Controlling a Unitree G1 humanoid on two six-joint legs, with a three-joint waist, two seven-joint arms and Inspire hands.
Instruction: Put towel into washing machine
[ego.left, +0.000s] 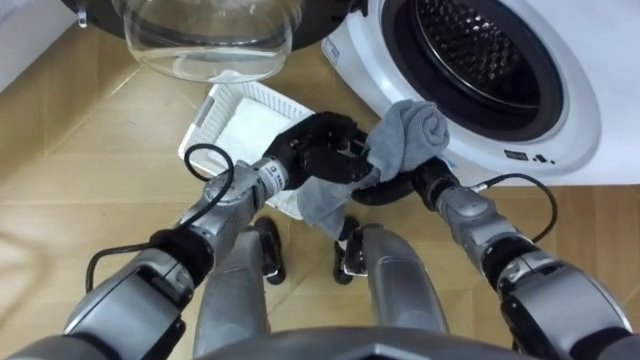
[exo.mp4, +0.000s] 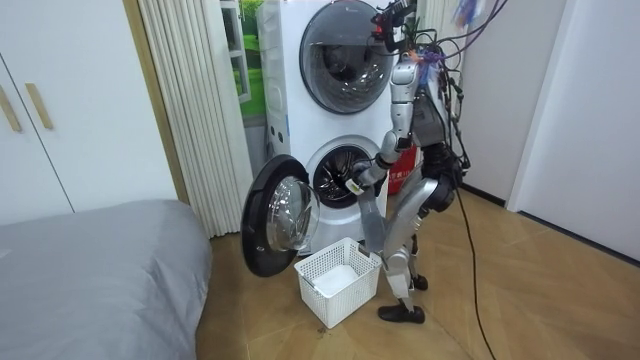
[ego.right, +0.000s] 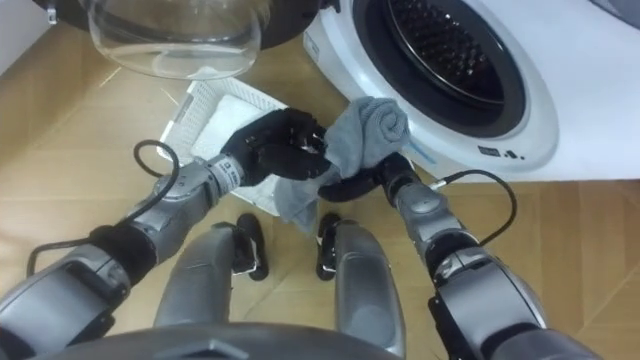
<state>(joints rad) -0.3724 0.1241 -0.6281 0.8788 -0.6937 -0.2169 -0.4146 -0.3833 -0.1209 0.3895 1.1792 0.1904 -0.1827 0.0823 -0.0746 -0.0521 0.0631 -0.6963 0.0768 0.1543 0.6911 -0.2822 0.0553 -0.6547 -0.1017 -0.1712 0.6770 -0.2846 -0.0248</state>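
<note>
A grey towel (ego.left: 405, 135) is bunched up in front of the lower rim of the washing machine's open drum (ego.left: 480, 50), and one end hangs down (ego.left: 322, 205). My left hand (ego.left: 320, 150) has its dark fingers curled on the towel's left side. My right hand (ego.left: 385, 190) sits under the bunch, open, with its dark fingers in plain sight. In the room view I stand slightly bent before the lower washing machine (exo.mp4: 340, 175), with the towel (exo.mp4: 355, 185) at its opening.
The machine's round glass door (ego.left: 205, 40) stands swung open to my left. A white plastic basket (ego.left: 240, 125) sits on the wooden floor under my left arm. A second machine (exo.mp4: 345, 50) is stacked above, and a grey bed (exo.mp4: 90, 270) lies at the room view's left.
</note>
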